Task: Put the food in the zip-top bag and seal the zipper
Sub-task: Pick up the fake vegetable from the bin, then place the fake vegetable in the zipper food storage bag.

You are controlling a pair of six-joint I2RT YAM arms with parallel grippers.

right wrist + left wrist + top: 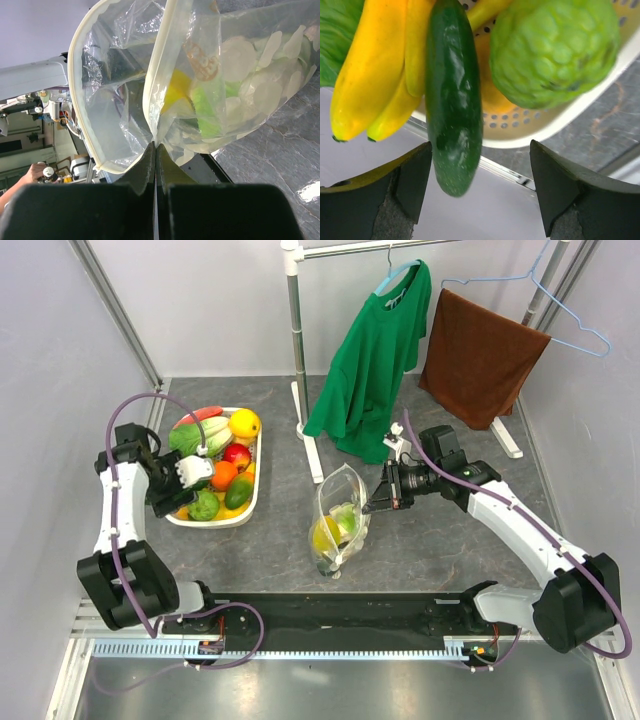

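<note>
Bag: the zip-top bag stands upright near mid-table, closer to the arm bases than the tray is. It is clear plastic with pale round dots, and its mouth gapes upward.
Contents: yellow and green food sits low inside.
Zipper: the zipper is a cream strip ringing the mouth, its two sides parted.
Right gripper: the right gripper has its jaws pressed flat together on the bag's rim, at the side seam.
Room: grey table shows all around the bag, across to the tray and back to the rack's foot.
Left gripper: the left gripper is spread wide and holds nothing. It is at the left rim of the white tray, with a cucumber and bananas just ahead.
Backdrop: a green shirt and a brown towel hang on the rack.
Unclear: crinkled plastic blurs which pieces are bagged.
</note>
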